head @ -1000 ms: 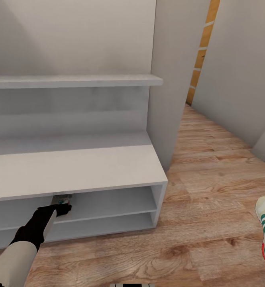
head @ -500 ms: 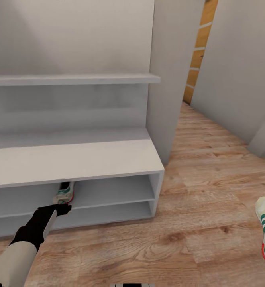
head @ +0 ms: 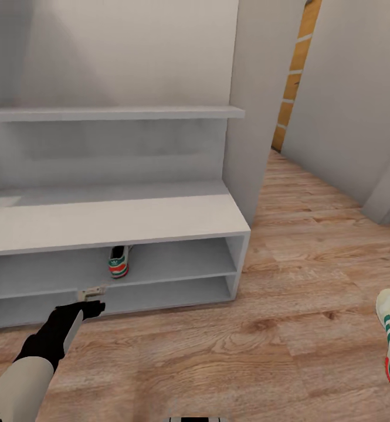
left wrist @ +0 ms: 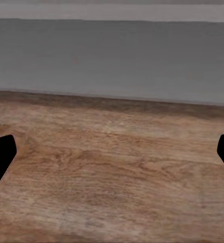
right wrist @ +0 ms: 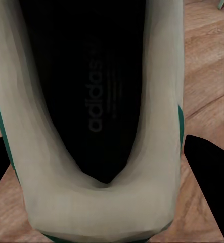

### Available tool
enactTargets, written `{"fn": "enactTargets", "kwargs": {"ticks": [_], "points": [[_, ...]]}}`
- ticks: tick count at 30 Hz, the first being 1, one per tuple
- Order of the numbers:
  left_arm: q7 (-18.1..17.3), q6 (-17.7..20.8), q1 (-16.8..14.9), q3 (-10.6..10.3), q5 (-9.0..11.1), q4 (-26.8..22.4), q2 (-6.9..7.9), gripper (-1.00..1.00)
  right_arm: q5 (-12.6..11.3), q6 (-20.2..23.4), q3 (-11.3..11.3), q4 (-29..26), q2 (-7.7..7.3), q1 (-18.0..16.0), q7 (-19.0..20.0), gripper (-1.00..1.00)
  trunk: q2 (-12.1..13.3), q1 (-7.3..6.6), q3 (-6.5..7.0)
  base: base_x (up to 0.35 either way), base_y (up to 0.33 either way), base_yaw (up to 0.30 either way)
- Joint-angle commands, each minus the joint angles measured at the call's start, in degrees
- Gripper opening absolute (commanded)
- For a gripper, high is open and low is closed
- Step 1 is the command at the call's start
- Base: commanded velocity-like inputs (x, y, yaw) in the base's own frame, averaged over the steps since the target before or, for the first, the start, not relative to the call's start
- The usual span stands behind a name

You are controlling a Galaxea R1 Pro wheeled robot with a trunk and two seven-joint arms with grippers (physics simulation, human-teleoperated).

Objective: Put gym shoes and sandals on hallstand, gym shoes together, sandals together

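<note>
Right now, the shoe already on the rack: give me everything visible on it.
The gym shoe sits on the upper inner shelf of the hallstand, under the bench top, heel end facing the camera. White upper, green band and red-orange patch at the heel. It stands upright on its sole, alone on that shelf. The left end effector is off it, open.
</note>
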Motion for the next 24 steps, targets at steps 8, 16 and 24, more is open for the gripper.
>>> {"fn": "enactTargets", "kwargs": {"ticks": [8,16,24], "points": [[-1.8,-0.5,0.5,0.6,0.4,-0.1,0.12,1.00,-0.6,-0.1,-0.1,0.0,0.01,0.0,0.5,-1.00,0.0,-0.04,-0.04,-0.278,0.220,0.000],[-12.6,-10.5,9.1,3.0,0.5,0.0,0.27,1.00,-0.6,-0.1,-0.1,0.0,0.07,0.0,0.5,-1.00,0.0,-0.04,-0.04,-0.278,0.220,0.000],[-36.2,-26.9,19.6,8.8,0.5,0.5,3.29,1.00,-0.6,-0.1,0.0,0.2,0.09,0.0,0.5,-1.00,0.0,-0.04,-0.04,-0.251,0.211,0.000]]}}
